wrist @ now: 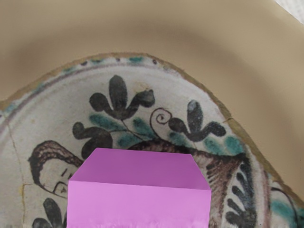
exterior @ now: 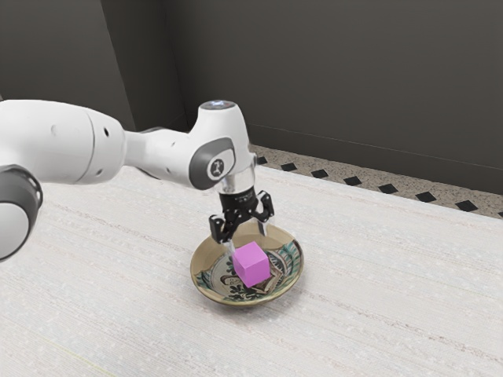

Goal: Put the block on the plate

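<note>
The gripper [exterior: 247,241] is over the patterned plate [exterior: 202,289] in the exterior view, fingers spread wider than the pink block [exterior: 251,265]. It is open, its fingertips near the block's upper part. The block appears within the plate's hollow, a little tilted; its underside contact is hidden. From the wrist camera, the block [wrist: 138,206] rises at the lower edge in front of the plate's painted surface [wrist: 61,104], which has dark leaves and a face.
The whitish table [exterior: 377,306] surrounds the plate. Behind its far edge runs a speckled floor strip with dark diamonds [exterior: 387,188], below a dark grey wall [exterior: 354,78].
</note>
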You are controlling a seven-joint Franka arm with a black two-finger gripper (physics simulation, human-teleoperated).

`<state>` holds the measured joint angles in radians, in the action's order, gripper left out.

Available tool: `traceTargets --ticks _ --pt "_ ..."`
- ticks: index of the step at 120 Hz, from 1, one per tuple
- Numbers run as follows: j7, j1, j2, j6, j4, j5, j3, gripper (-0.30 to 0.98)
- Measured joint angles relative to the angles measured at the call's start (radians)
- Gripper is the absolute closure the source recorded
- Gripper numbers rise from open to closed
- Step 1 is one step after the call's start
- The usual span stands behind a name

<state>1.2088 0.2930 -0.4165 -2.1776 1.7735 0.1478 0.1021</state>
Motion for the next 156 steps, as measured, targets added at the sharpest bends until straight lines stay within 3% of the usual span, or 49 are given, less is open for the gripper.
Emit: traceTargets --ticks 32,44,60,86,122,156 --pt "-0.039 -0.057 0.095 0.094 0.007 -0.006 0.003 0.02" --pt "-0.092 -0.076 0.105 0.142 -0.006 -0.008 0.050 0.01" --pt "-0.207 -0.105 0.109 0.250 -0.076 -0.013 0.098 0.01" --pt "-0.454 -0.108 0.122 0.344 -0.201 -0.104 0.127 0.00" --pt "-0.801 -0.112 0.201 0.404 -0.293 -0.126 0.149 0.00" --pt "-1.023 -0.113 0.220 0.469 -0.311 -0.130 0.148 0.00"
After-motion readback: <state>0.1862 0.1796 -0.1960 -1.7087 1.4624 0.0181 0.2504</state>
